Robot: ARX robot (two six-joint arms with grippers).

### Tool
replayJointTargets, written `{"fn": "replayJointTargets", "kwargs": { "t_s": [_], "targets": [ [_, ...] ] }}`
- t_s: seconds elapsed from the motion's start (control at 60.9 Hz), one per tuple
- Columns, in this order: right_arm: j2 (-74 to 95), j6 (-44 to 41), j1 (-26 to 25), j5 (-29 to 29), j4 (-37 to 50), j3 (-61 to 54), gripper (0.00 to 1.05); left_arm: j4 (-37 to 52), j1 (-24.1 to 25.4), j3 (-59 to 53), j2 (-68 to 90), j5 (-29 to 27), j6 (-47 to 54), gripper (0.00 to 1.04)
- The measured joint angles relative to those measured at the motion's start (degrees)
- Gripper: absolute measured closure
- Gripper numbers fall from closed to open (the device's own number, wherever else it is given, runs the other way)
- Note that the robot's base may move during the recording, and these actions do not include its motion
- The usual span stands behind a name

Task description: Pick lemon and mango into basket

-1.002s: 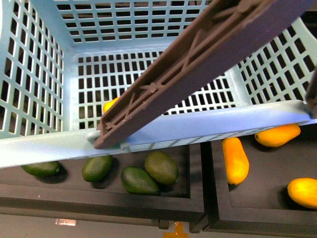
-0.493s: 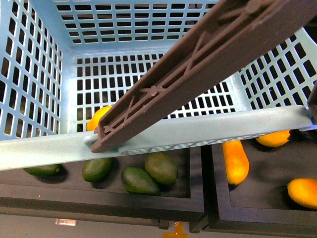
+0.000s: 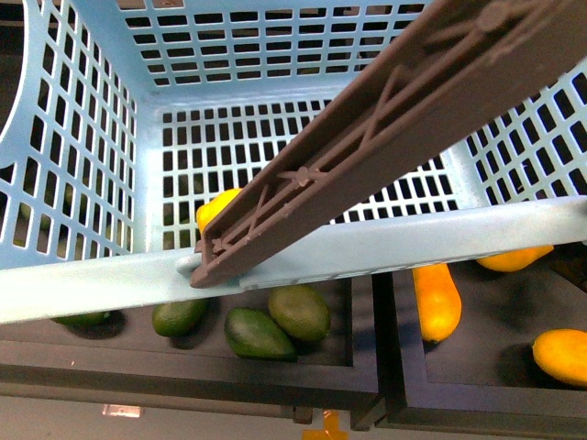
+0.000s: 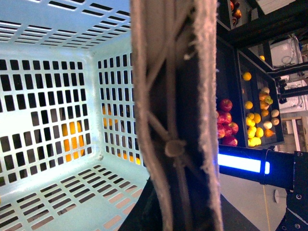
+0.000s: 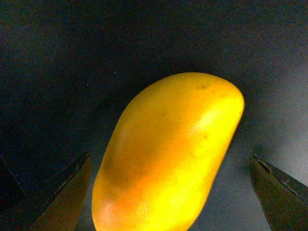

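Basket (image 3: 92, 280) further right than before, lemon (image 3: 216, 209) more exposed; right tool (image 5: 171, 158) apart astride mango (image 5: 183, 120).

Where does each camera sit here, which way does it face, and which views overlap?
Front view: on the robot's body, looking down into the basket, its brown handle slanting across, a lemon inside, fruit trays below; part of the right arm shows at the right edge.
Left wrist view: close against the handle, facing the basket's inside; no gripper part is identifiable.
Right wrist view: close above a mango on a dark floor, framed by the open right gripper.
Shared: front and left wrist views both show basket and handle.
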Motion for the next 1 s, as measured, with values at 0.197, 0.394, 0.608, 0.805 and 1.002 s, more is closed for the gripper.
{"fn": "replayJointTargets", "kwargs": {
  "t_s": [0.197,0.394,0.608,0.805,1.002],
  "targets": [
    [2.03,-0.57,1.05,0.39,-1.33,2.03,0.34,0.0,0.0,0.0,0.0,-0.26,0.04,1.0],
    [-2.54,-0.44,-0.26,-1.49,5.29,-5.49,0.42,0.0,0.0,0.0,0.0,-0.22,0.07,1.0],
    [-18.05,-5.35,-3.06,-3.32,11.65,-17.09,0.42,0.0,0.0,0.0,0.0,-0.09,0.04,1.0],
    [-39.52,-10.14,-6.49,-6.51,8.96,-26.69,0.42,0.0,0.0,0.0,0.0,-0.11,0.02,1.0],
    [-57.61,-11.13,-6.4,-8.68,2.08,-28.35,0.42,0.0,0.0,0.0,0.0,-0.11,0.04,1.0]
  ]
}}
